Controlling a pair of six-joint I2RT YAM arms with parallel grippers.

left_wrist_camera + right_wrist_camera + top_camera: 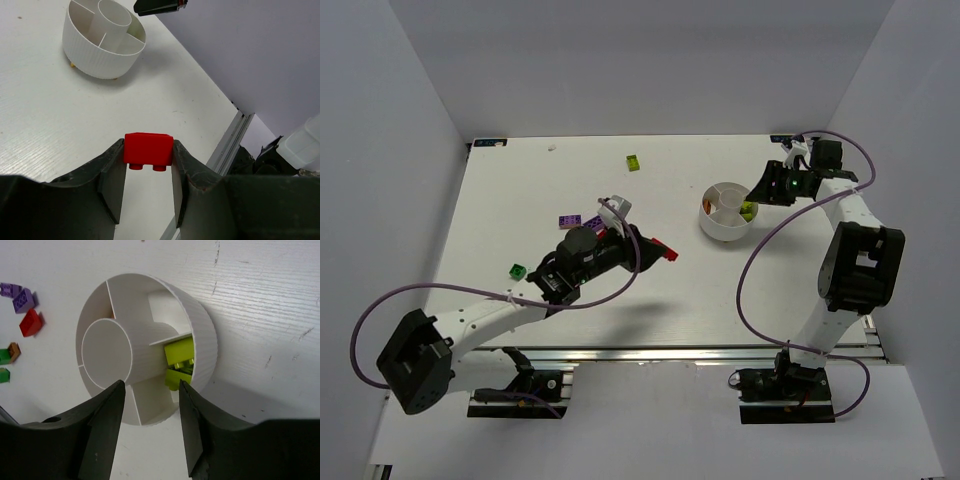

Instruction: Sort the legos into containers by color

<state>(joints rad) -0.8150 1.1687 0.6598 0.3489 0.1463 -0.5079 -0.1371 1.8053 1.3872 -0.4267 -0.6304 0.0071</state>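
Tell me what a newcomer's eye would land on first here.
The red lego pinched in the left claw, near the table's middle, catches the eye first. Next comes the round white divided bowl on the table's right side. The right claw hangs open and empty over it, and yellow-green legos lie in one wedge.

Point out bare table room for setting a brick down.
Bare: the table between the divided bowl and its near edge, and the far-left corner. Crowded: around the left gripper, with purple bricks and a green brick beside its arm.
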